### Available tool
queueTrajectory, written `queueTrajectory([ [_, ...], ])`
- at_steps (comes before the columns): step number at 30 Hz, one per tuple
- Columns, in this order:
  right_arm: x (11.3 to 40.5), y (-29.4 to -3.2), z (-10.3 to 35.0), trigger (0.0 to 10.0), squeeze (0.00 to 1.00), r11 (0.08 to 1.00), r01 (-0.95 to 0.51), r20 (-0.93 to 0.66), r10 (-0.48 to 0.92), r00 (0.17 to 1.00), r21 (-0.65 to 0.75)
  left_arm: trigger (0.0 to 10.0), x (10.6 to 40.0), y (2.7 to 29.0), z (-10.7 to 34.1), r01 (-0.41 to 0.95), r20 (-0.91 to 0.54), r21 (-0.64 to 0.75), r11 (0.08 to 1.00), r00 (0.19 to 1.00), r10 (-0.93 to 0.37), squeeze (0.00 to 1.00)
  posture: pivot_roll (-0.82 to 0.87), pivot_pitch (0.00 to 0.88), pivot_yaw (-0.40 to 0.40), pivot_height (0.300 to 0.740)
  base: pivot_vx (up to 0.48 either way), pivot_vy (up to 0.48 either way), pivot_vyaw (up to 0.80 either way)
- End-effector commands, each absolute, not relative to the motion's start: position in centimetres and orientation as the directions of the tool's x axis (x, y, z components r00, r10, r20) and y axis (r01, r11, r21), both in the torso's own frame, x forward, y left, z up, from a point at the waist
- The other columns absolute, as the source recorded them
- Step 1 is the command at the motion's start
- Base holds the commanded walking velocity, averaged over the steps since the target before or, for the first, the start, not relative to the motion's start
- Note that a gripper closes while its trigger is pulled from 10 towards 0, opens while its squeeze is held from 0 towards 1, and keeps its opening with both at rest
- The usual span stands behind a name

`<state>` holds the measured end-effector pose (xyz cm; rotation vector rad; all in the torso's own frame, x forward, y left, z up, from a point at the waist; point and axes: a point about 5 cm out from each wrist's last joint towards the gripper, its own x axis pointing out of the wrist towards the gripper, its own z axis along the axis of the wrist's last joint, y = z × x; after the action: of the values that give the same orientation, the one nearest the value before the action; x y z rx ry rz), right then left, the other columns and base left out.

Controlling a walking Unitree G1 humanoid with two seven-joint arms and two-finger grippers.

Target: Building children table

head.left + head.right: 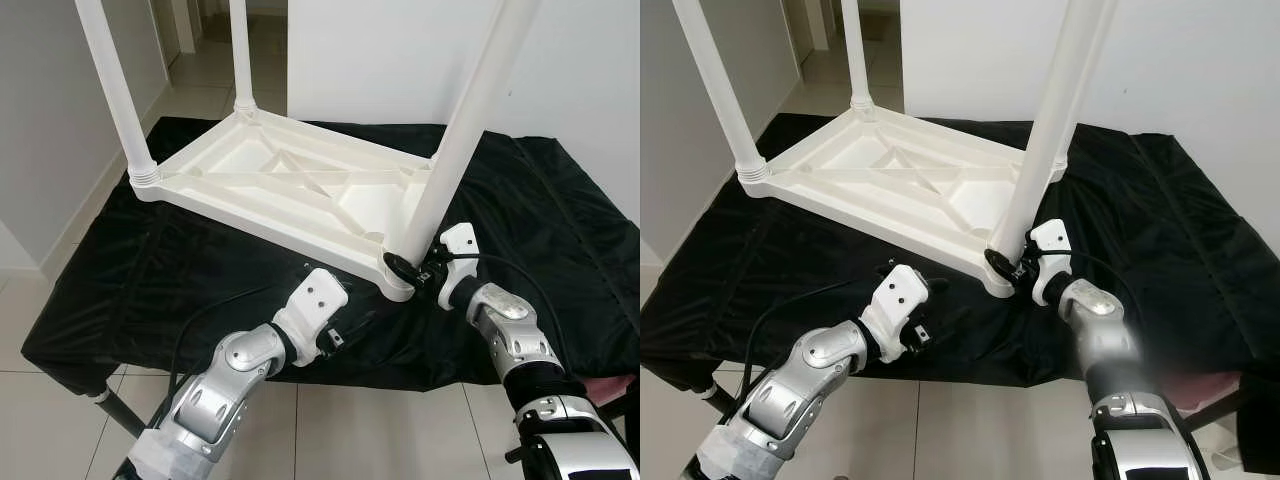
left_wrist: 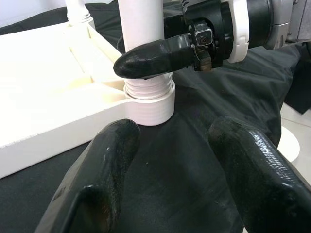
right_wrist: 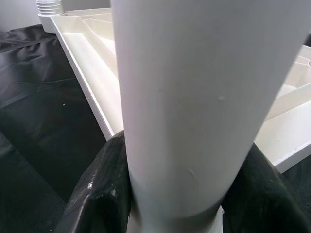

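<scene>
- White plastic fills the middle of the head views: the children's table top (image 1: pixel 290 185) lies upside down on a black cloth (image 1: pixel 560 230), ribbed underside facing up.
- Legs stand screwed into its corners: one far-left leg (image 1: pixel 112 90) rises at the upper left of the frame, another leg at the back (image 1: pixel 240 55) rises near top centre, and the near-corner leg (image 1: pixel 465 130) slants up toward the upper right.
- Right gripper (image 1: pixel 405 268) sits low at right of centre, clamped round the near-corner leg just above its threaded socket (image 2: pixel 149 99).
- Right wrist view confirms it: black fingers (image 3: pixel 104 189) press against both sides of the white tube.
- Left gripper (image 1: pixel 918 300) hangs at lower centre-left, just above the cloth, near the table's front edge and touching nothing.
- Its two fingers (image 2: pixel 99 179) are spread apart with only cloth between them, aimed at the near corner socket.
- Pale floor tiles (image 1: pixel 30 400) show at the lower left, and a white wall (image 1: pixel 400 60) stands behind the table.
</scene>
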<state>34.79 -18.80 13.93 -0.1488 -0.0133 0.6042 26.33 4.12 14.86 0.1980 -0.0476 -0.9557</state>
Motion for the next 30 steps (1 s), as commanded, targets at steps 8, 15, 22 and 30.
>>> queueTrajectory([
  [8, 34.6, -18.2, 13.4, 10.0, 0.00, 0.846, -0.513, -0.043, 0.512, 0.858, -0.144, 10.0, 25.9, 3.8, 14.8, 0.836, -0.060, 0.195, 0.514, 0.533, -0.844, 0.00, 0.00, 0.012, -0.014, 0.740, 0.000, 0.000, 0.00],
  [15, 34.2, -17.3, 13.6, 10.0, 0.00, 0.881, -0.454, -0.024, 0.456, 0.890, -0.135, 10.0, 25.9, 3.9, 14.8, 0.838, -0.060, 0.191, 0.511, 0.530, -0.846, 0.00, 0.00, 0.017, -0.009, 0.740, 0.000, 0.000, 0.00],
  [22, 33.9, -16.3, 13.5, 10.0, 0.00, 0.938, -0.335, -0.014, 0.335, 0.942, -0.088, 10.0, 25.8, 3.9, 14.7, 0.839, -0.064, 0.189, 0.511, 0.529, -0.846, 0.00, 0.01, 0.019, -0.012, 0.740, 0.000, 0.000, 0.00],
  [30, 33.1, -15.1, 13.0, 10.0, 0.00, 0.989, -0.142, -0.019, 0.142, 0.990, -0.032, 10.0, 25.8, 3.9, 14.7, 0.838, -0.064, 0.188, 0.512, 0.531, -0.845, 0.00, 0.01, 0.019, -0.012, 0.740, 0.000, 0.000, 0.00],
])
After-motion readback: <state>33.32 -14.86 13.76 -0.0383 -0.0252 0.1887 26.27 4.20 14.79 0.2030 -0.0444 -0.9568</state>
